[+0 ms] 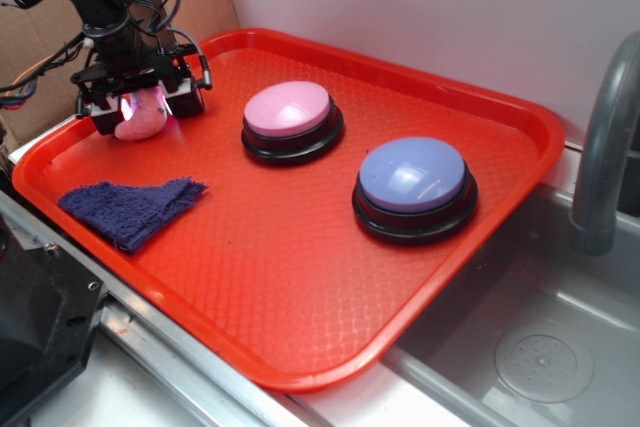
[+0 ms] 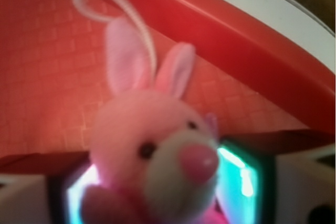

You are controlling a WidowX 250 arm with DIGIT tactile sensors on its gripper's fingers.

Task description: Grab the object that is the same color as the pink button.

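Pink plush toy (image 1: pixel 140 117) sits between the gripper (image 1: pixel 139 105) fingers, apparently pinched

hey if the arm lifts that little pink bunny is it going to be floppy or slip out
Probably soft and squashy: the pink bunny looks like fuzzy plush, so the fingers should sink in rather than slip. It seems light for its size. Its ears and thin loop will likely flop when lifted off the red tray.
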